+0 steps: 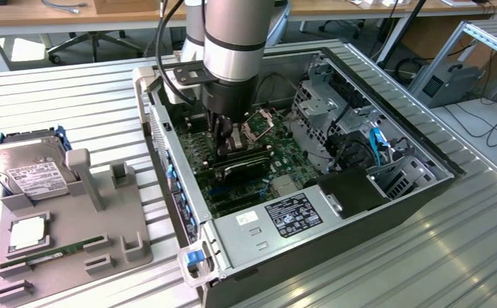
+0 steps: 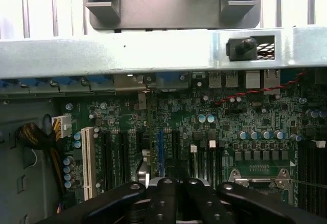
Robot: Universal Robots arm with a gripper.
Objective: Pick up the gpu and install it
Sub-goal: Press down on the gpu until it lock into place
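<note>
The arm reaches down into the open computer case (image 1: 317,212), which lies on its side on the slatted metal table (image 1: 60,96). The tool (image 1: 225,146) stands low over the green motherboard (image 1: 266,144), close to the case wall on the exterior view's left. Its fingers (image 2: 168,198) are pressed fully together in the wrist view, with no gap between them.

The gpu (image 1: 241,168) lies inside the case, directly under the tool. It appears as a dark flat card standing on its edge across the motherboard, just below the fingertips. In the wrist view a thin metal edge rises between the expansion slots, directly ahead of the closed fingers, and it is probably the same card seen from above. The fingers do not pinch the card; whether they rest on its top edge, I cannot tell, because the view there is dark and crowded.

On the table beside the case, at the exterior view's left, stands a grey parts holder (image 1: 69,237). It carries a silver hard drive (image 1: 26,168) with a white label and a slim green memory stick (image 1: 51,251).
</note>
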